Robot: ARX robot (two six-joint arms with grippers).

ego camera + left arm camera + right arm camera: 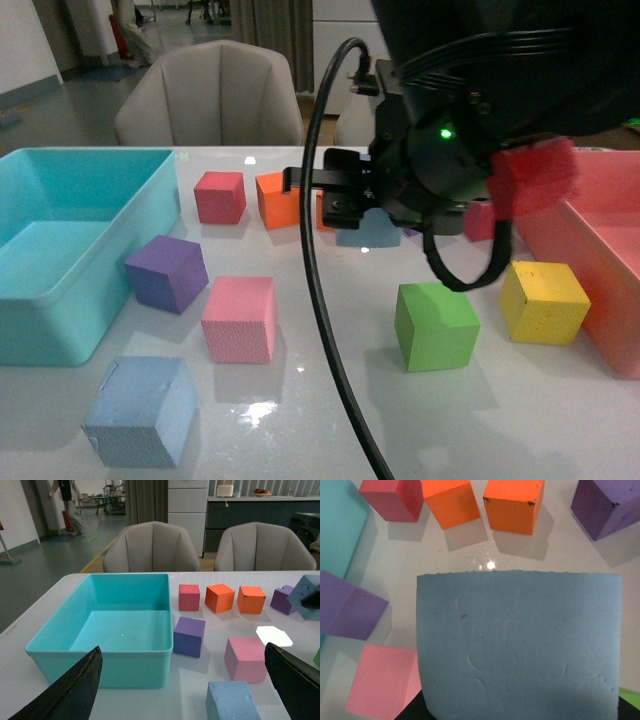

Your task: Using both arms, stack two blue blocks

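Across the white counter [520, 420], loose foam cubes lie between a turquoise bin [90, 165] at the left and a pink bin [600, 250] at the right.

Over the middle of the counter reaches the right arm [470, 60]. Its right end effector [350, 205] is clenched on the first blue block [520, 645]. The right wrist view shows this block filling the frame, with orange cubes [512, 505] and bare counter beyond it. It appears to be held clear of the surface, presumably so it can be carried to its partner.

At the near left, the second blue block [140, 410] rests on the counter, apart from its neighbours and nearer than a pink cube [240, 318]. Nothing covers its top face, which suits it as the base of the stack.

Just short of that block sits the left end effector [182, 650], released, with its fingers [70, 690] spread wide and the block between them. Judgement: it is placed to grasp or steady the base. The stack is not yet made.
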